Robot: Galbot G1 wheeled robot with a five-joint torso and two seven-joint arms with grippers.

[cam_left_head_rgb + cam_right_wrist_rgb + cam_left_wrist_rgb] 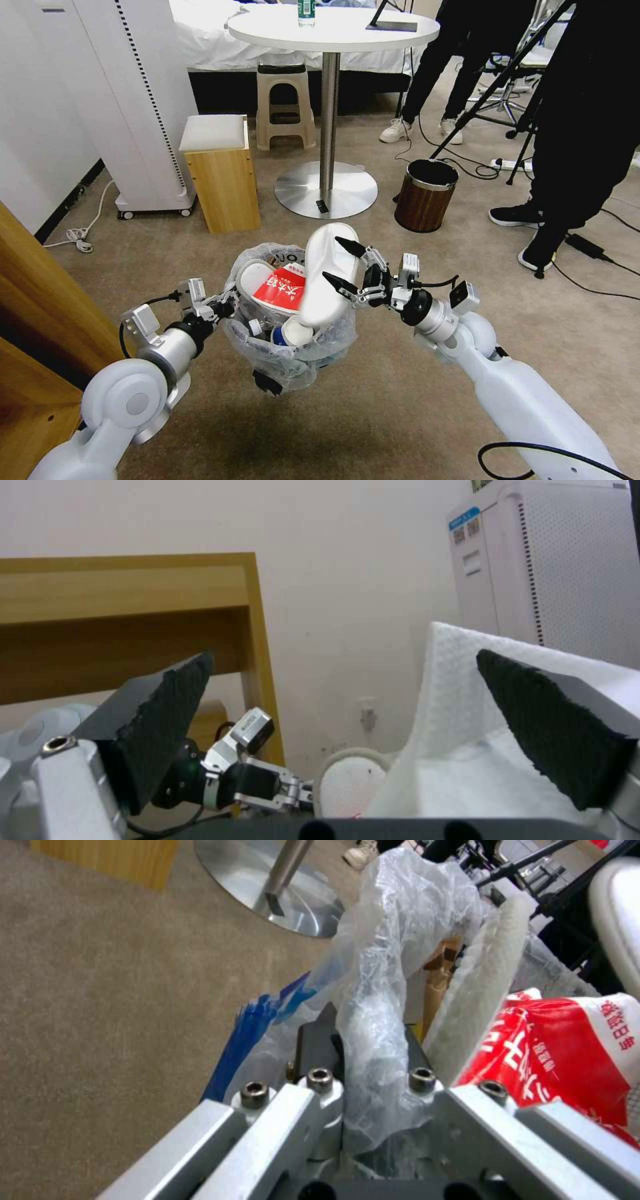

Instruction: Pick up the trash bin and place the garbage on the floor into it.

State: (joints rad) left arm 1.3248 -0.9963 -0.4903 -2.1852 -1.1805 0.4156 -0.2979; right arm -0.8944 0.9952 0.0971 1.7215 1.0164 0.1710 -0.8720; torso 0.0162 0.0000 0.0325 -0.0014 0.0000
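This looks like a bedroom or hotel-style room set up for recording. At twelve o'clock a bed (pixel 213 40) with white linen stands behind a round white table (pixel 333 30) on a steel pedestal, a plastic stool (pixel 285 107) beneath it. Beige carpet (pixel 373 413) covers the floor. At eleven o'clock sit a small wooden cabinet (pixel 220 173) and a tall white appliance on castors (pixel 133 100). At two o'clock, tripod legs (pixel 493 87) and trailing cables (pixel 593 267) cross the carpet near a wood-grain bin (pixel 425 195).
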